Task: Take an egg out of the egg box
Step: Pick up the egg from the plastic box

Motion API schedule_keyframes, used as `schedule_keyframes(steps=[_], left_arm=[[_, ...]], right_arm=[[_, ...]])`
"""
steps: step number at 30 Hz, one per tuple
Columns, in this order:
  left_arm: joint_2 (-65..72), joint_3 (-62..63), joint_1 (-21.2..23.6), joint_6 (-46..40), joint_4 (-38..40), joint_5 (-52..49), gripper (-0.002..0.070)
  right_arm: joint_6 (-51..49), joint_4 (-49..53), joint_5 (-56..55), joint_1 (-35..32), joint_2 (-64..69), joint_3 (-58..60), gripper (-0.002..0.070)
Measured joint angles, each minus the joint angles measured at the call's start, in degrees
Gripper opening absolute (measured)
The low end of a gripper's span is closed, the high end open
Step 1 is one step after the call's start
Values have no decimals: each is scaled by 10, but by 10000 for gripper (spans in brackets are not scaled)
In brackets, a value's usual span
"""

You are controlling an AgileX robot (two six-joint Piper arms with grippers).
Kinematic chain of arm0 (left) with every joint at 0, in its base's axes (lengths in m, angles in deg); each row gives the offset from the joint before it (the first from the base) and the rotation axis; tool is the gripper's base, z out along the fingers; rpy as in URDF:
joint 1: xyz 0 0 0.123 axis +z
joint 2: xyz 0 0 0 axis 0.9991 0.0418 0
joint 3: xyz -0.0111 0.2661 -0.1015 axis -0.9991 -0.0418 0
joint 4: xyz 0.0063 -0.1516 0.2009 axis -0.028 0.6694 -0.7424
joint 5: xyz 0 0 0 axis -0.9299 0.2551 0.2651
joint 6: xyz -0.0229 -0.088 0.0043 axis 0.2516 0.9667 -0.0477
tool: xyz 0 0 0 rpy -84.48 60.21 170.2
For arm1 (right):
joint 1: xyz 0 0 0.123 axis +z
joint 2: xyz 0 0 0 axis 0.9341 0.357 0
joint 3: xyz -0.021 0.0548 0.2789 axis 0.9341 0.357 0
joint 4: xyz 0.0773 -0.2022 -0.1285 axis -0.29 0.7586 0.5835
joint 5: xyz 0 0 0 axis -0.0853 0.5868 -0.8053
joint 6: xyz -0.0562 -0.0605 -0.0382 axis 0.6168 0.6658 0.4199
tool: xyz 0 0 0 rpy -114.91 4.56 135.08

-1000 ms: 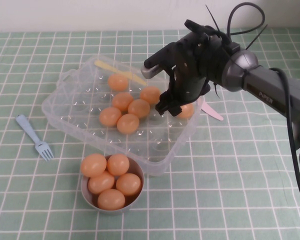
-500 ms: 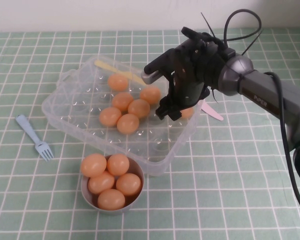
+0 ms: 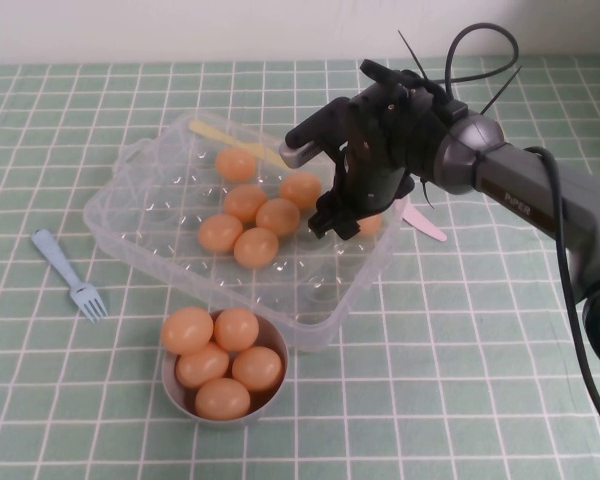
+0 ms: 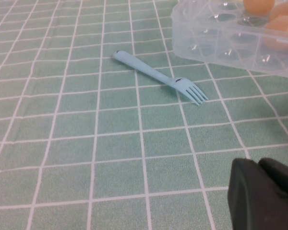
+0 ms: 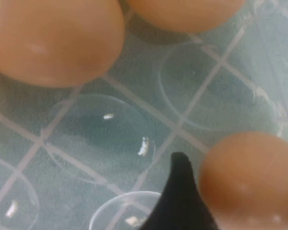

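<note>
Right end effector (image 3: 342,215) beside egg (image 3: 371,224) in egg box (image 3: 130,200); left end effector (image 4: 264,194) parked

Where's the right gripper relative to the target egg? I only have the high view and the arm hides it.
Observer: Right wrist view shows one black fingertip right beside the egg, over empty wells of the egg box.
Operator: Closed on it?
Observer: Can't tell; only that one fingertip shows, with no second finger in view on the egg's other side.
Operator: Left gripper?
Observer: Out of your view. The left wrist view has the left gripper well above the tablecloth, on the near side of the blue fork.
</note>
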Motion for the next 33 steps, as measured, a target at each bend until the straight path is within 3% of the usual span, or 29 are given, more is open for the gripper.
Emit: schedule_keyframes(steps=[5,13,33], left_arm=[[0,0,0,0,0,0,-4],[0,0,0,0,0,0,-4],[0,0,0,0,0,0,-4]], right_arm=[[0,0,-2,0,0,0,411],[0,0,-2,0,0,0,388],[0,-65,52,8,-91,0,384]])
